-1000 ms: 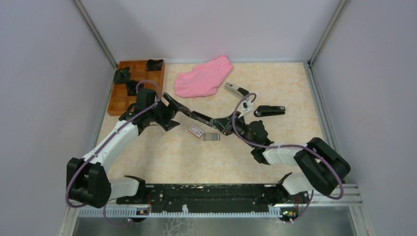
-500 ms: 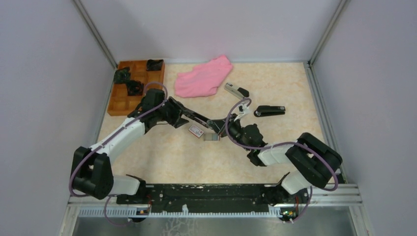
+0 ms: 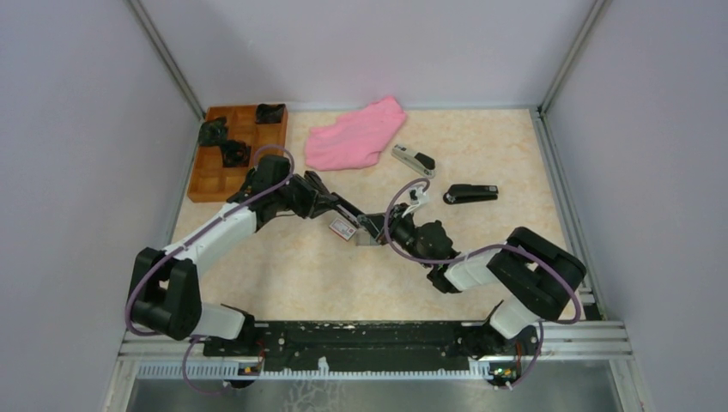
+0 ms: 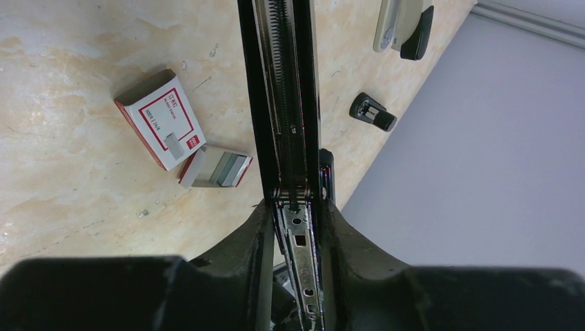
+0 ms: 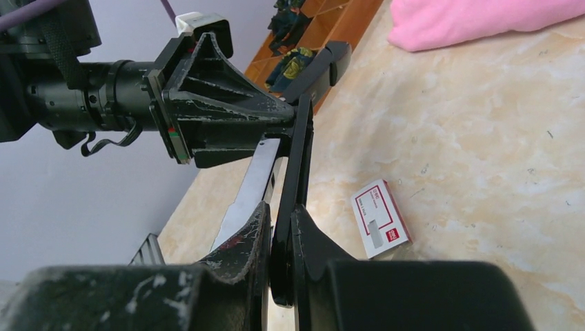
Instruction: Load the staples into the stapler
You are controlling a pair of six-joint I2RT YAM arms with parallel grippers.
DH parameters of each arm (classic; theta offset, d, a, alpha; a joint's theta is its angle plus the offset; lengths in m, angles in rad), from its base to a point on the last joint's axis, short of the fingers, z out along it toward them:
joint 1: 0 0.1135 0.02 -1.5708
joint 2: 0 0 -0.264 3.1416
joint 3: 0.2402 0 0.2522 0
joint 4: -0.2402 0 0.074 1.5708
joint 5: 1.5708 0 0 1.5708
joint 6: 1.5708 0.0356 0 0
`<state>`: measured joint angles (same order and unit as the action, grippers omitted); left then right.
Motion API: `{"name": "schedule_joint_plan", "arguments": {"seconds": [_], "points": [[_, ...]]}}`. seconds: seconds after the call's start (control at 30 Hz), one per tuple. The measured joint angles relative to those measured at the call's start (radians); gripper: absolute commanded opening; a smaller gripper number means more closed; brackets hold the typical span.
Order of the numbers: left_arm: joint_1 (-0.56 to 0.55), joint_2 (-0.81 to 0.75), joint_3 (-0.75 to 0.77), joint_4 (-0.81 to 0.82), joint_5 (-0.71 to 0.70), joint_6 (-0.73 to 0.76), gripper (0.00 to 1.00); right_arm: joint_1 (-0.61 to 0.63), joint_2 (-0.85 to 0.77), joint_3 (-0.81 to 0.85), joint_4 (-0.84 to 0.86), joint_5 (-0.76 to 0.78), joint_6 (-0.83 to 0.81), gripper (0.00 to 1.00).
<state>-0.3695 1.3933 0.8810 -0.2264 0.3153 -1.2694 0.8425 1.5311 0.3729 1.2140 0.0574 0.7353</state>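
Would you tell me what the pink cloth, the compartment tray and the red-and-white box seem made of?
Pink cloth: soft matte fabric, rumpled into folds. Compartment tray: probably wood, reddish-brown with thick dividers. Red-and-white box: likely printed cardboard, with crisp folded edges.

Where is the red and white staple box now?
In the top view the staple box lies near the middle, on the near side of the open stapler, with the grey staples just right of it.
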Motion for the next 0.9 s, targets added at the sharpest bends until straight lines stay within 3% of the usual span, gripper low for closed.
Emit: {"name": "schedule_joint_plan", "arguments": {"seconds": [0.1,0.2,0.4,0.73,0.9], "points": [[0.001,0.000,-0.004,0.005,-0.001,0.000,0.00,0.004,0.009,0.000,0.018,0.006,-0.005,0.03],[0.003,0.000,-0.005,0.005,-0.006,0.002,0.00,0.006,0.021,0.000,0.030,0.007,-0.007,0.19],[0.025,0.000,-0.005,-0.018,-0.006,0.012,0.00,0.013,0.023,0.000,0.042,-0.008,-0.009,0.42],[0.109,0.000,-0.001,-0.164,-0.141,0.188,0.00,0.021,0.004,0.000,0.098,-0.053,0.009,0.67],[0.115,0.025,0.068,-0.257,-0.211,0.315,0.00,0.021,-0.069,0.001,-0.010,-0.063,-0.016,0.82]]}}
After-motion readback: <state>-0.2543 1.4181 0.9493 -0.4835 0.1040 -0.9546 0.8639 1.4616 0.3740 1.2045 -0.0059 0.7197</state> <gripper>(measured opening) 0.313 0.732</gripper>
